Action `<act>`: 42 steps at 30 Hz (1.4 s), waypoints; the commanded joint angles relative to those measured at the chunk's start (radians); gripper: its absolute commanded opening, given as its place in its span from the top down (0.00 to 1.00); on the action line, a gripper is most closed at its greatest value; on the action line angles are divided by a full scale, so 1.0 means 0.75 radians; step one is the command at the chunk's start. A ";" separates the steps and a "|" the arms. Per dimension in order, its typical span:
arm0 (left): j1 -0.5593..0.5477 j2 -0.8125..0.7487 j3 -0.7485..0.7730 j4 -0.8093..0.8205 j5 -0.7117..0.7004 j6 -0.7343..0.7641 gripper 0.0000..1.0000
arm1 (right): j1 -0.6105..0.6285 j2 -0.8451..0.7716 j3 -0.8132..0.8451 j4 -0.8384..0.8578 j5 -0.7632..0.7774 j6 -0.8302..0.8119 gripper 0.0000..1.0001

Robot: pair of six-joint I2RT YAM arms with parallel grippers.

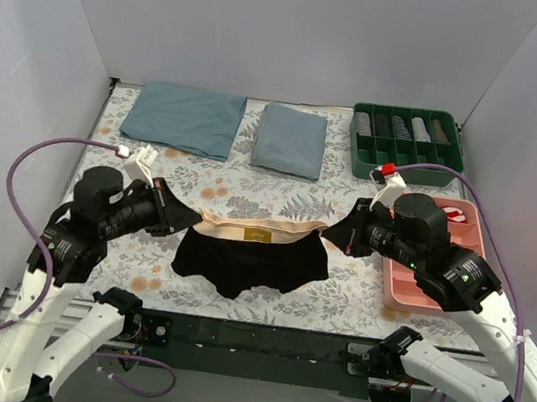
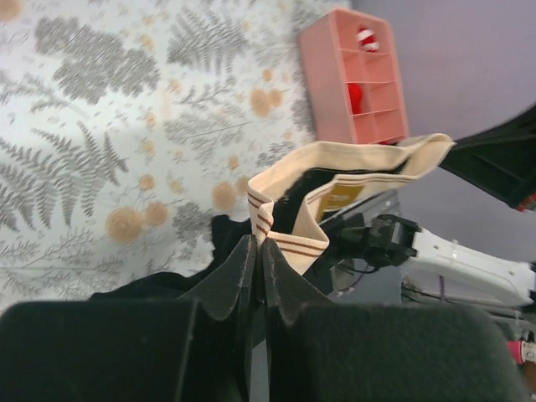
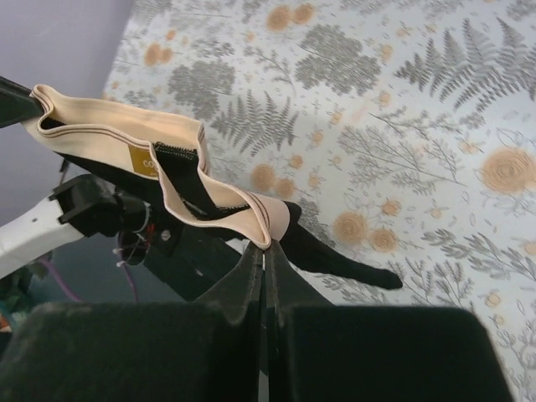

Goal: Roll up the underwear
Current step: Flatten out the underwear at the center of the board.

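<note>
Underwear [image 1: 252,259] hangs stretched between your left end effector [image 1: 191,218] and right end effector [image 1: 328,232], both clenched on its striped tan elastic waistband [image 1: 259,229], soft black fabric drooping over the fern-printed bench [image 1: 250,190].

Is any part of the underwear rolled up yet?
No, the underwear is spread out unrolled, its waistband stretched between the left gripper and the right gripper.

blue cloths [image 1: 182,118], green organizer [image 1: 409,173], pink tray [image 1: 400,283]
</note>
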 commanded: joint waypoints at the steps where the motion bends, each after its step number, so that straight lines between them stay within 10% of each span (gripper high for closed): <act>1: -0.003 0.206 -0.116 0.046 -0.107 -0.017 1.00 | -0.025 0.211 0.000 -0.076 0.209 0.025 0.99; 12: 0.026 0.999 -0.100 0.635 -0.271 0.128 1.00 | -0.362 0.829 -0.069 0.349 -0.012 -0.161 0.99; 25: 0.060 1.358 -0.024 0.901 -0.418 0.200 0.99 | -0.440 1.203 0.109 0.441 -0.016 -0.237 0.99; 29: 0.069 1.385 -0.002 0.883 -0.553 0.202 0.79 | -0.454 1.299 0.197 0.415 0.019 -0.251 0.89; 33: 0.087 1.283 0.014 0.858 -0.595 0.191 0.32 | -0.457 1.195 0.156 0.572 0.027 -0.278 0.62; 35: 0.087 1.244 0.039 0.819 -0.572 0.214 0.29 | -0.457 1.122 0.160 0.554 0.110 -0.280 0.36; 42: 0.087 1.101 -0.081 0.847 -0.155 0.214 0.28 | -0.452 0.940 -0.009 0.551 -0.099 -0.192 0.42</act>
